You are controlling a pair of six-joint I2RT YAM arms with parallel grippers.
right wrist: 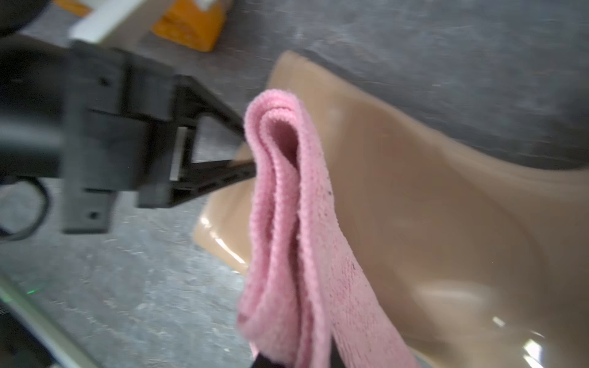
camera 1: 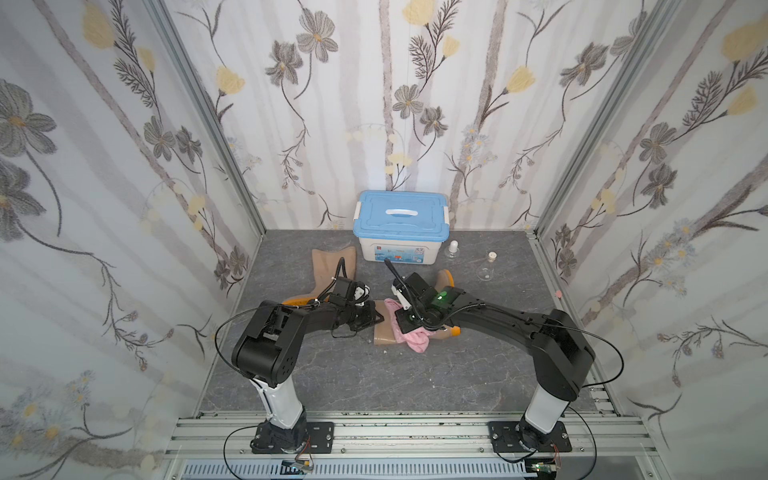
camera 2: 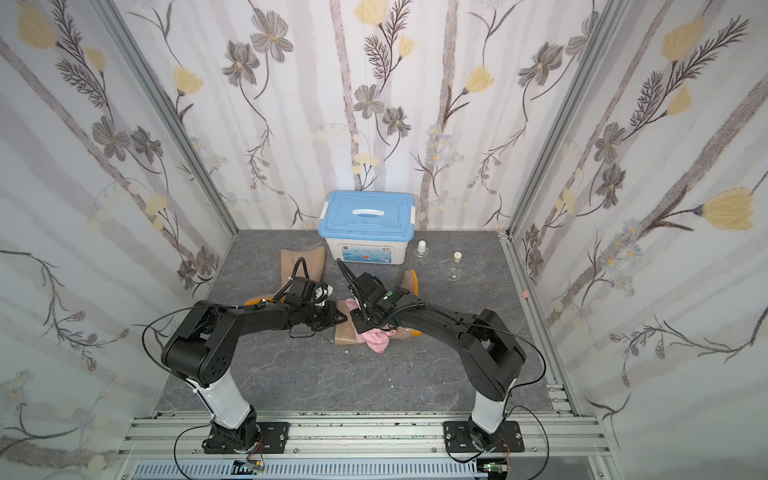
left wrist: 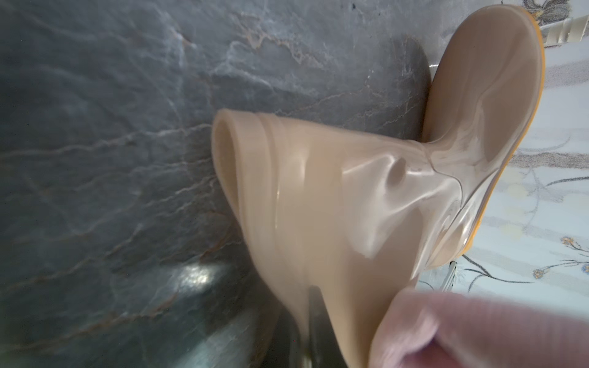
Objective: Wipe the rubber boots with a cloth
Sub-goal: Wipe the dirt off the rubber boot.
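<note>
Left arm [camera 1: 291,322] is bent at the elbow with the forearm near level, reaching in over the surface [camera 1: 353,374]. Right arm [camera 1: 519,322] mirrors it, forearm sloping down, wrist pitched down. The wrists meet in front of the blue-lidded box [camera 1: 401,226], well apart from it. Left claw [camera 1: 376,319] is together, tips pinching the shaft wall of the held boot [left wrist: 334,207] near its open top. Right claw [camera 1: 401,318] is clamped on the cloth [right wrist: 287,223] and mostly hidden by it in the right wrist view. The cloth is folded and draped across the held boot's shaft, with its loose end hanging onto the surface on the side away from the box. Held boot lies on its side in front of the box. Its shaft runs parallel to the box front with the opening toward the left arm, the toe is turned toward the box, and the orange sole [camera 1: 454,331] faces the right arm. Spare boot [camera 1: 332,266] lies flat just beside the box's left front corner, long axis square to the box front. Its shaft top is at the box end and its sole end is under the left wrist, with no claw on it.
</note>
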